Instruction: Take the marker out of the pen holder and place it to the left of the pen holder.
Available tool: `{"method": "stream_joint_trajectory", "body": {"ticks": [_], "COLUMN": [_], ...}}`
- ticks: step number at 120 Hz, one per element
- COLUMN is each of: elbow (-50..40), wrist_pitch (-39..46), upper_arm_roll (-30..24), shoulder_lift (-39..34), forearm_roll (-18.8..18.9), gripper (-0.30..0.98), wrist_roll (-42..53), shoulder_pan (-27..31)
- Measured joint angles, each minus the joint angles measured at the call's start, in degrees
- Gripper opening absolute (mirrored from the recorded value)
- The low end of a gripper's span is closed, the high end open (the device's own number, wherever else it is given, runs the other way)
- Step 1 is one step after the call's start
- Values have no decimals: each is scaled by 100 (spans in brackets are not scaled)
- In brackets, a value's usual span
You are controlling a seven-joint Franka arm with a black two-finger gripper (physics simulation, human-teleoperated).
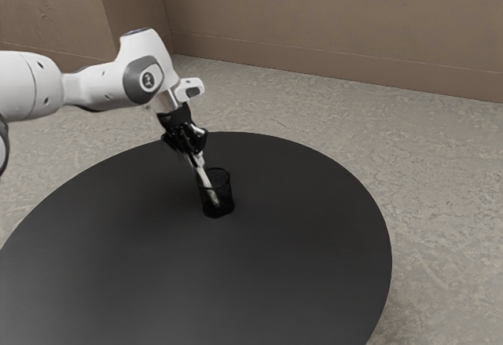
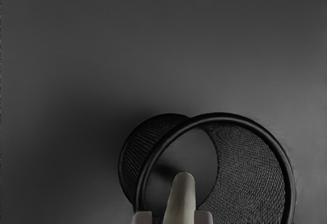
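My gripper [image 1: 193, 148] is above the pen holder at its near-arm side, pointing down into it at a slant. It is shut on the upper part of the pale marker [image 1: 207, 185], which leans inside the black mesh pen holder [image 1: 225, 201]. In the wrist view my gripper [image 2: 173, 218] has a fingertip on each side of the marker [image 2: 181, 198]. The marker's far end is over the inside of the pen holder [image 2: 255, 168], within its rim. The part of the marker between the pads shows in the wrist view.
The round black table [image 1: 291, 274] spreads around the pen holder, with its curved edge behind the holder and toward the exterior view's right. Beyond it are a grey floor [image 1: 440, 180] and a brown wall [image 1: 338, 31].
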Motion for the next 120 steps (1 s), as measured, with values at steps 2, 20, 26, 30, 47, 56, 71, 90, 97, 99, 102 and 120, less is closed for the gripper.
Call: {"method": "stream_joint_trajectory", "body": {"ticks": [2,20,26,30,47,56,71,90,97,99,102,120], "elbow": [-2,-34,-44,-47,-47,-17,-3,-18,-26,-28,-31,-34], "wrist_pitch": [-1,-2,8,20,147,276,562,1001,1249,1331,1462,2327], "upper_arm_roll": [-3,-43,-46,-46,-46,-41,0,21,61,69,75,91], "shoulder_lift": [-23,-259,-354,-410,-637,-713,-701,-486,-352,-303,-230,222], "forearm_roll": [1,9,11,12,17,19,19,37,51,54,57,41], "gripper": [-9,-9,-10,-10,-10,-10,-10,-10,-10,-10,-10,-10], "wrist_roll": [-5,-48,-62,-72,-108,-126,-157,-199,-217,-223,-232,-294], "shoulder_pan": [0,0,0,0,0,60,222,527,572,583,615,850]}}
